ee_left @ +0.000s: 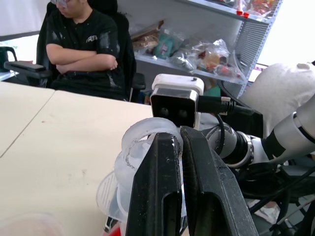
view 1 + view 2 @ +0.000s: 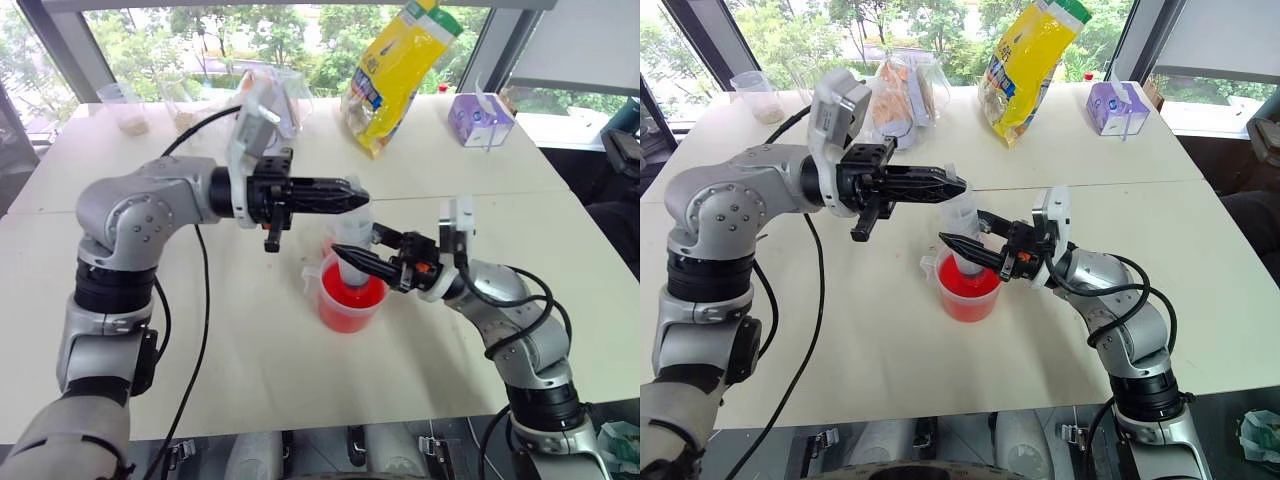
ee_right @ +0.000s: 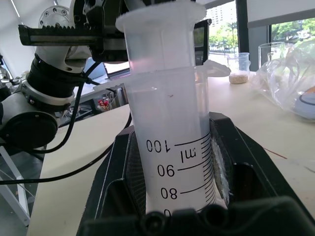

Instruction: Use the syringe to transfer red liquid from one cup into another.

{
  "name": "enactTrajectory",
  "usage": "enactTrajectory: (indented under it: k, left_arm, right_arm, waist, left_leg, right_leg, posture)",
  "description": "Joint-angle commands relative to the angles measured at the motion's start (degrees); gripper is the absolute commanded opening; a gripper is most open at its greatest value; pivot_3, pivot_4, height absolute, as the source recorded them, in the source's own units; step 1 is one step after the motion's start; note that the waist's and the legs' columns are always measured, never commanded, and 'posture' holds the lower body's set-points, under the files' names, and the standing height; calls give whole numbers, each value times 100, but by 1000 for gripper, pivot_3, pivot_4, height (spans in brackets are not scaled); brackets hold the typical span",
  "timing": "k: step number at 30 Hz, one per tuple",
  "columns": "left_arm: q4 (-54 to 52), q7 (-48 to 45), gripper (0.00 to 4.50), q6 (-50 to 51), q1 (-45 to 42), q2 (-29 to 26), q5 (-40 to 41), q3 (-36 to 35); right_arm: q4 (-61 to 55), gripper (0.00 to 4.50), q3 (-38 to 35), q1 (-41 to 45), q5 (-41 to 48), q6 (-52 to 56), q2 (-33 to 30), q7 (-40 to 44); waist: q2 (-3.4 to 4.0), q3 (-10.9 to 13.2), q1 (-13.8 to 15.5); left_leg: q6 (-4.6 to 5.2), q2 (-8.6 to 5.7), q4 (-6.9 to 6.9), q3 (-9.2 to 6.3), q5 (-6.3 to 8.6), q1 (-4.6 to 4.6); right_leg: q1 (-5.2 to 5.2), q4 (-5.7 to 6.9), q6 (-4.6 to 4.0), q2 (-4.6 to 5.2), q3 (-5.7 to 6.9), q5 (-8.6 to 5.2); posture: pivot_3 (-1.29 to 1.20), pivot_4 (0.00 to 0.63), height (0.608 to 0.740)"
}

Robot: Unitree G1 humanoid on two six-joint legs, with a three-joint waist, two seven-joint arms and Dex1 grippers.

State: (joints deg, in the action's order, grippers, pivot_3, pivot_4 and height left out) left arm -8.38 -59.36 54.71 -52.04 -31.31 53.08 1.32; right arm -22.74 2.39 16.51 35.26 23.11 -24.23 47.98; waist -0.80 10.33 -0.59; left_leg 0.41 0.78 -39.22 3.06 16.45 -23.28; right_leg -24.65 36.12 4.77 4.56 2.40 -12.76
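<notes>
Left eye view shows the syringe (image 2: 349, 243) standing nearly upright with its lower end inside the beaker (image 2: 350, 297) of red liquid (image 2: 352, 303), at the centre of the white table (image 2: 250, 340). The right gripper (image 2: 352, 262) reaches in from four o'clock and is clamped around the barrel just above the beaker rim; the right wrist view confirms this, with the printed barrel pressed between the two black pads. The left gripper (image 2: 352, 194) comes in level from nine o'clock, its fingers pinched together on the white plunger top above the barrel.

My reading is that the draw is under way, the left arm pulling the plunger while the right steadies the barrel. The small cup (image 2: 332, 246) seems to sit just behind the beaker at about eleven o'clock, though the syringe and grippers cover most of it, so I am not certain of its exact place.

Risks from here:
- The left pinch holds only the thin plunger flange. A pull not in line with the barrel could slip off it, or lever the syringe sideways.
- Such a sideways load passes to the beaker, which is light and full; it could tip or slide and spill.
- If the tip rises above the liquid surface, air will be drawn in.
- When the syringe swings toward the small cup, the right gripper's fingers may clip the rim of either vessel.
- Pulling the plunger fully out would dump the load.
</notes>
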Motion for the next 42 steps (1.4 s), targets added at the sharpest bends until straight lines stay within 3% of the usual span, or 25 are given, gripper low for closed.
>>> enactTrajectory:
  k: [1,10,11,12,19,28,33,42]
  left_arm:
    - [50,66,38,-392,-363,-70,35,-588]
    - [-30,-91,38,-315,-96,-257,-85,-408]
    - [-44,-113,665,-316,-62,-292,-99,-382]
    - [-57,-133,974,-319,-20,-327,-120,-360]
    - [-148,-346,4415,-491,448,-772,-376,-359]
    - [-38,-223,4467,-571,813,-1353,-414,-950]
    - [432,-34,4467,-892,501,-1299,-654,-1095]
    - [873,96,4467,-1232,46,-959,-912,-981]
  right_arm:
    - [27,1398,169,-183,-10,188,-166,158]
    - [-221,1398,-48,185,229,430,-232,8]
    - [-253,1398,-75,218,269,470,-245,-13]
    - [-296,1398,-109,257,322,521,-261,-41]
    - [-716,1398,-514,668,979,1076,-375,-434]
    - [-805,1398,-891,1033,1556,1449,-495,-803]
    - [-168,1398,-1122,1964,1805,1570,-501,-895]
    - [2515,1398,-738,3364,421,75,-83,-54]
  waist:
    - [0,0,0]
    - [0,0,-11]
    - [0,0,-8]
    - [0,0,-5]
    - [0,0,-1]
    - [0,0,0]
    - [-1,1,-2]
    - [-2,1,-13]
  left_leg:
    - [0,0,0,0,0,0]
    - [0,0,0,0,0,0]
    - [0,1,0,0,0,0]
    - [0,1,0,-1,0,0]
    - [0,2,0,0,0,0]
    - [0,3,0,0,0,-1]
    - [0,2,0,1,0,-1]
    - [2,1,1,8,1,-3]
  right_leg:
    - [0,0,0,0,0,0]
    - [0,1,0,0,0,0]
    - [0,1,0,-1,0,0]
    - [-1,1,0,-1,1,0]
    - [-1,0,0,0,0,0]
    - [-1,0,-1,0,1,0]
    - [-1,0,-1,0,1,0]
    - [-2,-1,0,1,1,1]
  posture:
    - [0,150,740]
    - [0,150,740]
    - [0,150,740]
    - [0,150,740]
    - [0,150,740]
    - [0,150,740]
    - [0,150,740]
    - [0,150,740]
